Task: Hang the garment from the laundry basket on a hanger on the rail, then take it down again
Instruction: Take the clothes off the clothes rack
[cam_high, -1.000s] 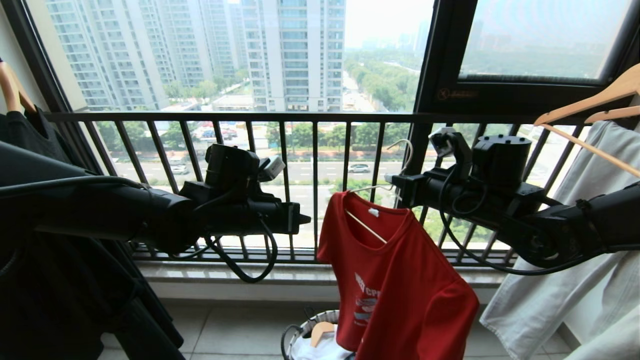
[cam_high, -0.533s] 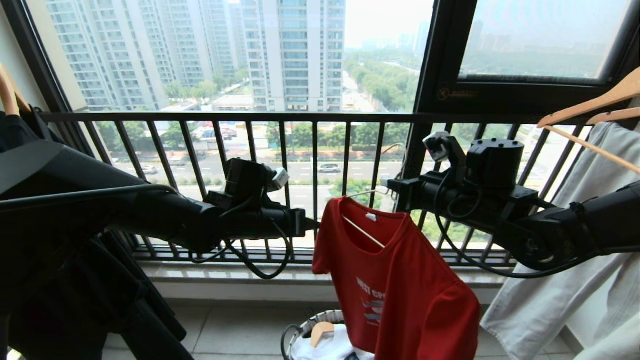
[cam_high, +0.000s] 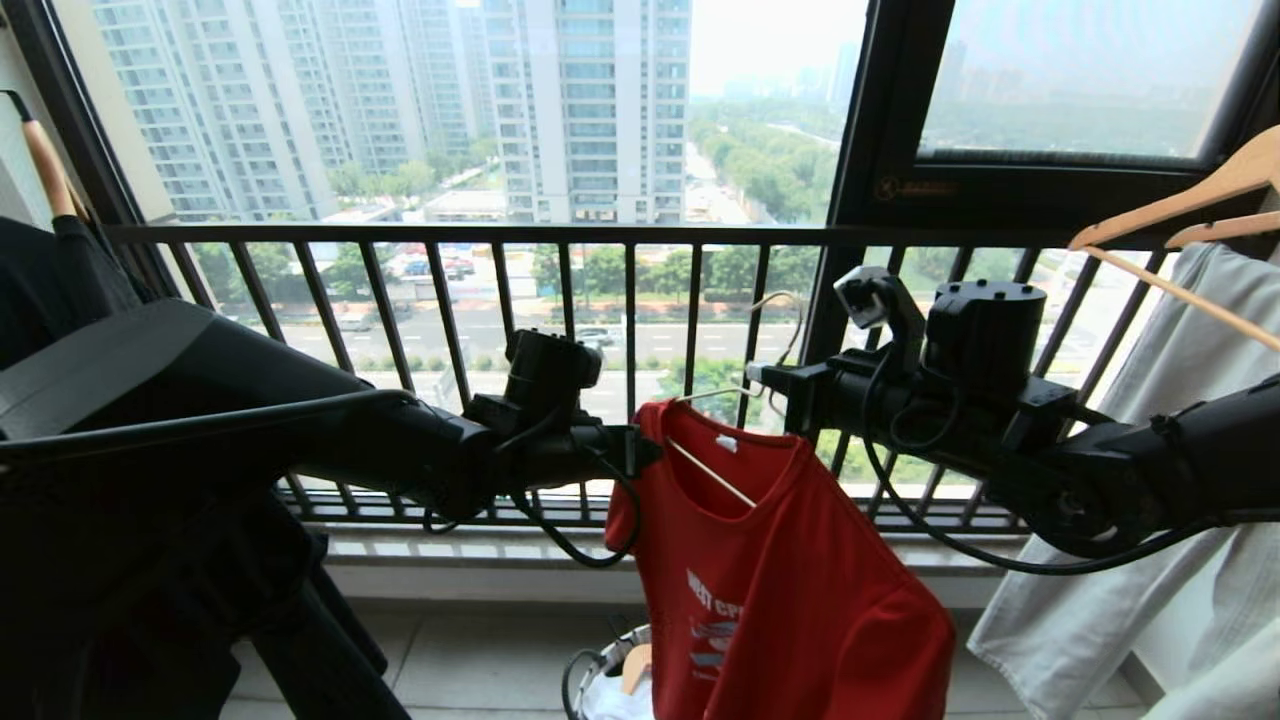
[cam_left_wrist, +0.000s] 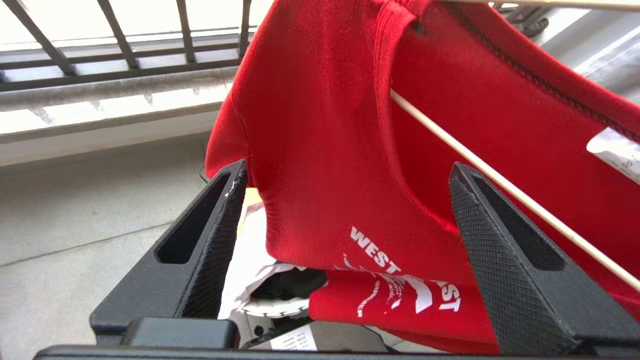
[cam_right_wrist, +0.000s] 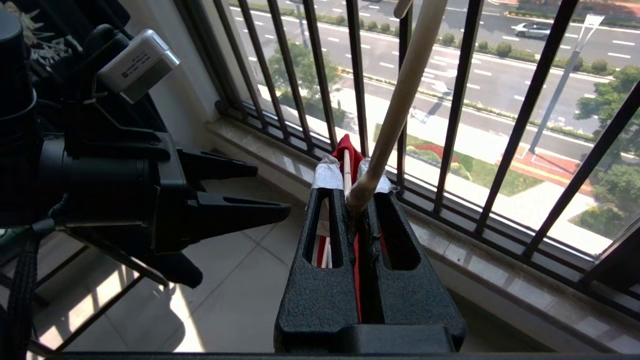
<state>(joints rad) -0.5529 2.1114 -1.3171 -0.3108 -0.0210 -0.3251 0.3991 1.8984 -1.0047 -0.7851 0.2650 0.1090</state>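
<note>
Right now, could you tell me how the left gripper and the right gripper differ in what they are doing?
The left gripper stands open, its fingers either side of the red T-shirt's shoulder; the right gripper is shut on the white wire hanger. The left one sits at the shirt's shoulder; the right one is up at the hanger's neck, above the collar. Both are black and reach toward the same shirt.

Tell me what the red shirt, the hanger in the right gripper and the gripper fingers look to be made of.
Shirt: soft knit fabric, likely cotton, matte, with stitched hems and printed white lettering.
Hanger: thin stiff rod, pale cream and smooth; probably coated wire, though plastic is possible.
Fingers of the left gripper: black hard plastic by the look, with a cross-hatched grip texture and hollow cut-outs.
</note>
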